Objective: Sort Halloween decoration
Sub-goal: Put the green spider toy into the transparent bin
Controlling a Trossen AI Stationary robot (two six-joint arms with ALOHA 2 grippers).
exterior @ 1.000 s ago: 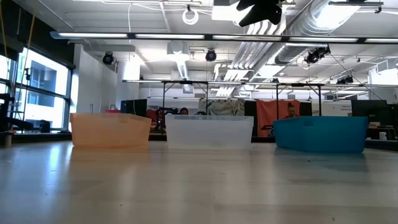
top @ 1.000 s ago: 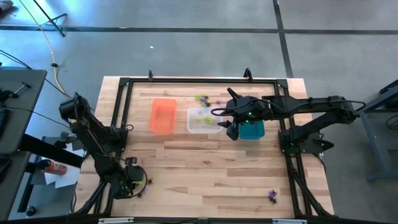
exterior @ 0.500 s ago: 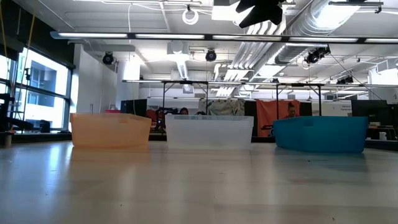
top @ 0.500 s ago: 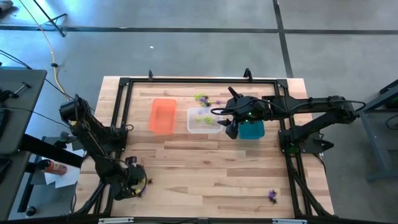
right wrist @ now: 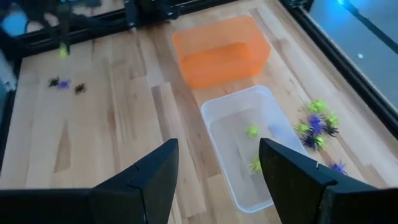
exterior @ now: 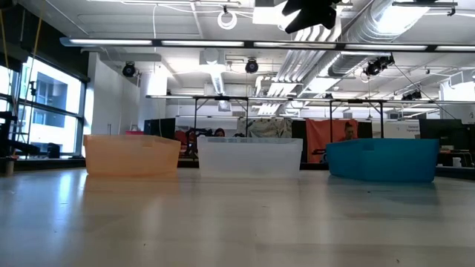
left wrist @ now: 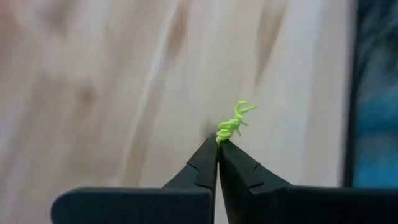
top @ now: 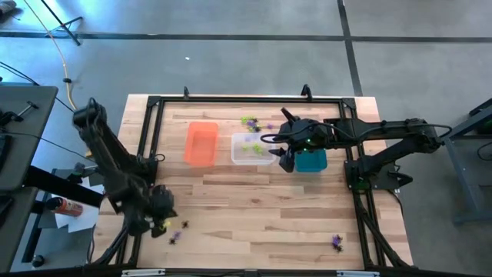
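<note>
Only left gripper [left wrist: 217, 144] tips show, pinching green spider [left wrist: 233, 122]

clear bin [right wrist: 239, 149] – green trinkets [right wrist: 252, 132] inside – orange bin [right wrist: 221, 50] beside

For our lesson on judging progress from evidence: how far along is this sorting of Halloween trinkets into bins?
Done: two green trinkets lie in the clear bin.
In hand: the left end effector is shut on a green trinket near the table's front left; the right end effector hovers open above the clear bin.
Left: a cluster behind that bin, a few pieces front left, and one front right. The orange bin looks empty.
</note>
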